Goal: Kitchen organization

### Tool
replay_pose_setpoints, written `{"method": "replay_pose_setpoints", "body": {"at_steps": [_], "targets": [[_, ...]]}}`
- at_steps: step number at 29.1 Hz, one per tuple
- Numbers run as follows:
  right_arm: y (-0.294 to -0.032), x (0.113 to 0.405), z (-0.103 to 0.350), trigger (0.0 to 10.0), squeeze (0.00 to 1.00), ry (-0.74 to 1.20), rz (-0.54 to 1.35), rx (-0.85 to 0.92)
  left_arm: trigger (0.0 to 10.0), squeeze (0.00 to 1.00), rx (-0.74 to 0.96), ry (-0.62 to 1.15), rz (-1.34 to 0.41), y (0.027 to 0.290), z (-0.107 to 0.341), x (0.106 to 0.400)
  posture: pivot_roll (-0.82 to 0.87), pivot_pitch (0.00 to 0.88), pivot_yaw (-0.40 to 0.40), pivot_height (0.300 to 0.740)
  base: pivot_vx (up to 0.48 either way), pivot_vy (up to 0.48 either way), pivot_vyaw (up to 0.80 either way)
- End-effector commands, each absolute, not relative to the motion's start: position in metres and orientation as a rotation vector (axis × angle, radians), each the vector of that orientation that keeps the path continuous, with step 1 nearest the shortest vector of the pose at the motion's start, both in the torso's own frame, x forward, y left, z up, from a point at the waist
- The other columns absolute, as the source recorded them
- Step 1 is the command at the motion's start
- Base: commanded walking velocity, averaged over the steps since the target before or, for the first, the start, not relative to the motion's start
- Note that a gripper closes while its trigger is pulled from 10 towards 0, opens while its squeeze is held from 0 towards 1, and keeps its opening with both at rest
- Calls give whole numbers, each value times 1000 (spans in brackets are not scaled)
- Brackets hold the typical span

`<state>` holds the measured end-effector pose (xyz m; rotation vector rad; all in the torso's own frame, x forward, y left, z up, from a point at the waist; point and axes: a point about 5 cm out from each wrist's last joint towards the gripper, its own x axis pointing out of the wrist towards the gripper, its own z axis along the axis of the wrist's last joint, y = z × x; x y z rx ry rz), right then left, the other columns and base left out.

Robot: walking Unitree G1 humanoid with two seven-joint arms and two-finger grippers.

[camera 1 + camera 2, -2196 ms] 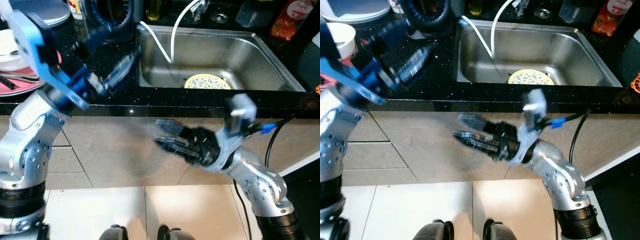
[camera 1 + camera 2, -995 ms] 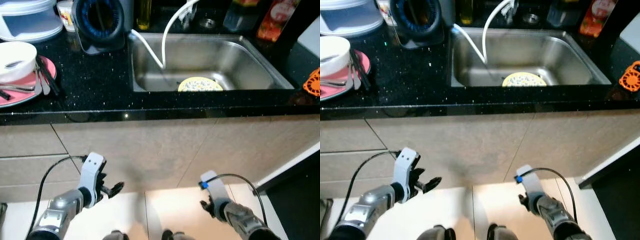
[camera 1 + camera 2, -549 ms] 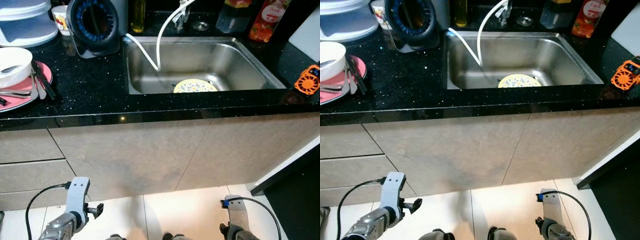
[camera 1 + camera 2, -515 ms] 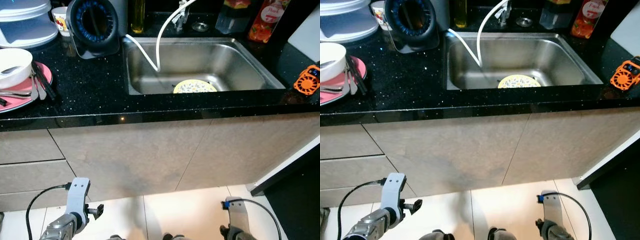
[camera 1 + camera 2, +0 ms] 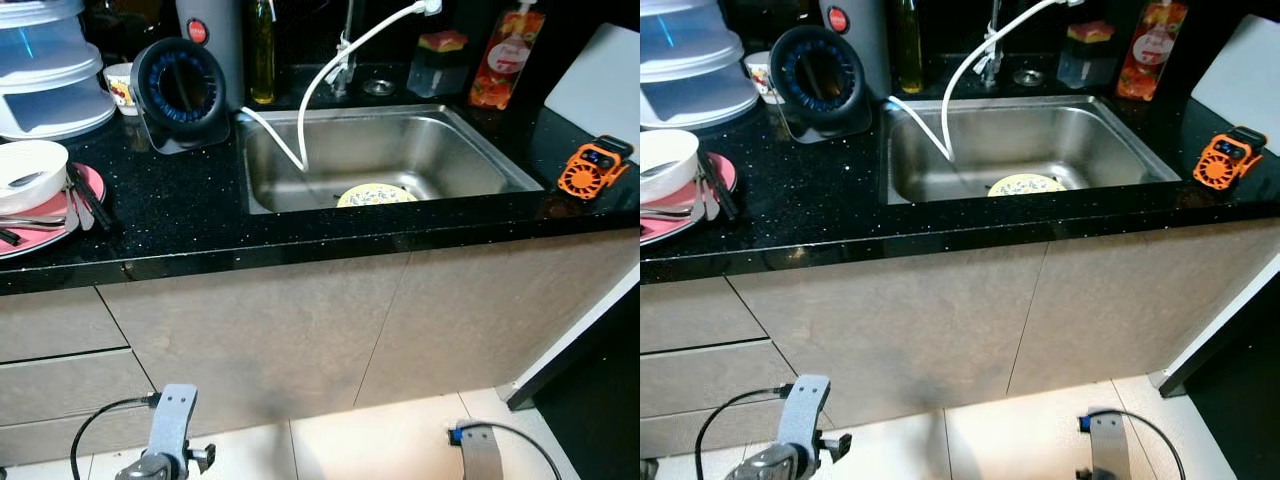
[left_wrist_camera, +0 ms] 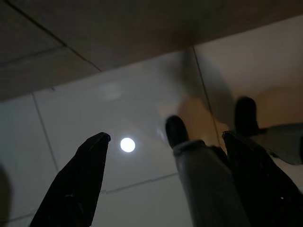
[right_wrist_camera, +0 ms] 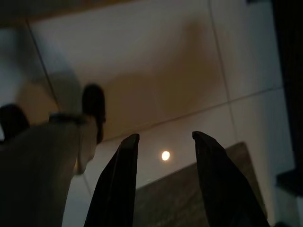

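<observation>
A yellow patterned plate [image 5: 377, 195] lies in the bottom of the steel sink [image 5: 470, 150], at the front wall of the basin, and the sink serves as the marker for everything else. A white hose [image 5: 322, 80] curves from the tap behind the sink down into the basin, bending back up to the sink's left rim. On the black counter [image 5: 180, 215] to the left of the sink stands a round black appliance with a blue ring [image 5: 181, 88]; farther left of the sink sits a pink plate [image 5: 45, 235] carrying a white bowl [image 5: 30, 176] and dark utensils, with a stack of white containers [image 5: 45, 80] behind them. Behind the sink stand an oil bottle [image 5: 262, 50], a clear container with a red and yellow lid [image 5: 440, 65] and an orange-labelled bottle [image 5: 497, 62]. Right of the sink, near the counter's edge, rests a small orange fan [image 5: 592, 168].

Both arms hang low, well below the sink, in front of the beige cabinet fronts [image 5: 300, 330]. The left gripper [image 6: 165, 184] points at the pale floor tiles [image 6: 132, 113] with its fingers spread wide and holding nothing. The right gripper [image 7: 163, 184] also points at the floor, its fingers parted and empty.
</observation>
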<state>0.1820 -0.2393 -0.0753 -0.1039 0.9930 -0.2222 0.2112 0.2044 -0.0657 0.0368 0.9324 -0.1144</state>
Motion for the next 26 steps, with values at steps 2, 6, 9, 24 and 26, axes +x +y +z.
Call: {"method": "replay_pose_setpoints", "body": {"at_steps": [2, 6, 9, 24, 26], "targets": [[-240, 185, -74, 10000, 0, 989, -223, -90, 10000, 0, 16, 947, -95, 207, -67, 209, -21, 37, 18, 740, 0, 0, 0], [-242, 190, -70, 10000, 0, 955, -236, -91, 10000, 0, 1, 945, -102, 204, -69, 205, -13, 14, 8, 740, 0, 0, 0], [-246, 180, -74, 10000, 0, 977, -290, -46, 10000, 0, -1, 993, -62, 209, -77, 189, 1, 32, -8, 740, 0, 0, 0], [-235, 176, -79, 10000, 0, 1007, -218, -94, 10000, 0, -11, 990, 6, 217, -79, 183, 5, 79, -18, 740, 0, 0, 0], [-231, 181, -78, 10000, 0, 991, -202, -70, 10000, 0, 1, 991, 21, 219, -78, 185, 20, 93, -22, 740, 0, 0, 0]]}}
